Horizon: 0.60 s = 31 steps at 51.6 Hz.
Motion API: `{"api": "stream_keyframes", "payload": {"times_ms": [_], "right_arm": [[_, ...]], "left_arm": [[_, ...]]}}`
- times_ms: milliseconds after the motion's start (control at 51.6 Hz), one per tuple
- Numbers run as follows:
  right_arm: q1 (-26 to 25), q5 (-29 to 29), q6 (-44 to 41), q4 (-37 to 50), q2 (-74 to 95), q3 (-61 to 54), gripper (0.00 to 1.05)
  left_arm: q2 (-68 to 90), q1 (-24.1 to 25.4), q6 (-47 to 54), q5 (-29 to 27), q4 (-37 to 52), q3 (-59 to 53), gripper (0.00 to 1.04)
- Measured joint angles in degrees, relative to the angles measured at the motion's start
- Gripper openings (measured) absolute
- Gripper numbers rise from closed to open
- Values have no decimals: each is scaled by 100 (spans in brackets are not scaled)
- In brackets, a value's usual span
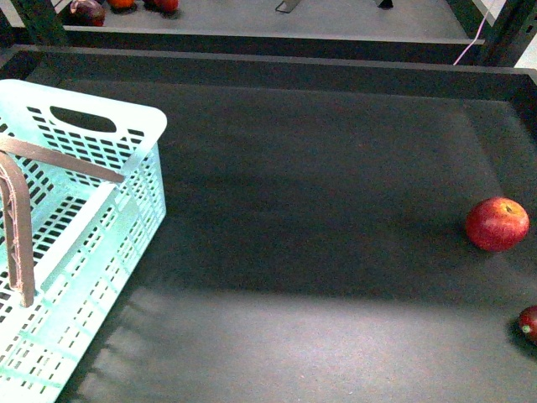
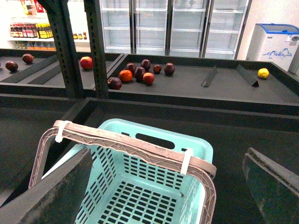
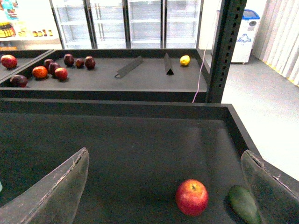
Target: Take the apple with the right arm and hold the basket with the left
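Note:
The basket (image 1: 143, 117), pale mint-blue with slotted walls, stands at the left of the dark shelf. Its brown handles (image 2: 135, 145) are raised and have two white ties on them, spaced apart. My left gripper (image 2: 163, 198) hovers open above the basket (image 2: 202, 148), its fingers (image 2: 51, 196) spread wider than the handles and touching nothing. The apple (image 1: 497, 224), red with yellow patches, lies at the far right of the shelf. In the right wrist view the apple (image 3: 191, 197) lies below and ahead of my open right gripper (image 3: 161, 198). Neither gripper shows in the front view.
A smaller dark red fruit (image 1: 529, 324) lies at the right edge near the apple. A green oblong fruit (image 3: 244, 204) lies right beside the apple. The shelf has a raised back wall (image 1: 277, 63). The shelf behind holds several fruits (image 2: 140, 73) and a lemon (image 2: 263, 73).

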State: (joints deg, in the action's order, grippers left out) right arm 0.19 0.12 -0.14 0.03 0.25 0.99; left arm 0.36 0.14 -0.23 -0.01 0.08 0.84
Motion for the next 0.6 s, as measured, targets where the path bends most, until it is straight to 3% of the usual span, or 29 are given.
{"api": "stream_keyframes", "payload": {"times_ms": [600], "right_arm": [[0, 0, 0, 0, 0, 0, 96]], "left_arm": [[0, 0, 0, 0, 0, 0, 98]]}}
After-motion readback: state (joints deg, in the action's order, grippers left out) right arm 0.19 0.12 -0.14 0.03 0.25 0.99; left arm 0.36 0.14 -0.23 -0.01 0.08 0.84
